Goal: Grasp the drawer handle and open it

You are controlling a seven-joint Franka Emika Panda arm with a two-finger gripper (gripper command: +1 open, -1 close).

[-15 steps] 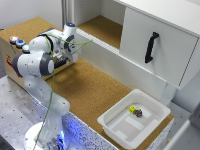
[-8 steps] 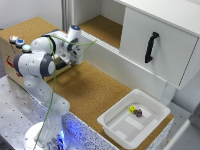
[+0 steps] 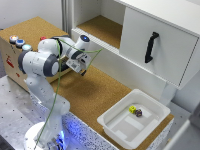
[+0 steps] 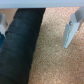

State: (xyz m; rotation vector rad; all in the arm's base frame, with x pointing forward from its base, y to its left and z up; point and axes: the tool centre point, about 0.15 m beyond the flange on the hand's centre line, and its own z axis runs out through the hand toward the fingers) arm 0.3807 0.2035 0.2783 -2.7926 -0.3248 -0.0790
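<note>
The black drawer handle stands upright on the white drawer front at the exterior view's upper right. My gripper hangs over the cork floor, far to the exterior view's left of the handle and apart from it. In the wrist view the gripper is open, with its pale fingers wide apart over cork. A dark blurred shape lies between them, and I cannot tell what it is. The handle is out of the wrist view.
A white tray at the front right holds a yellow die and a small dark piece. A wooden box with coloured buttons stands at the left. A long low white panel fronts an open cork shelf.
The gripper has moved a little toward the exterior view's right and lower over the cork floor. The handle and drawer have not moved.
</note>
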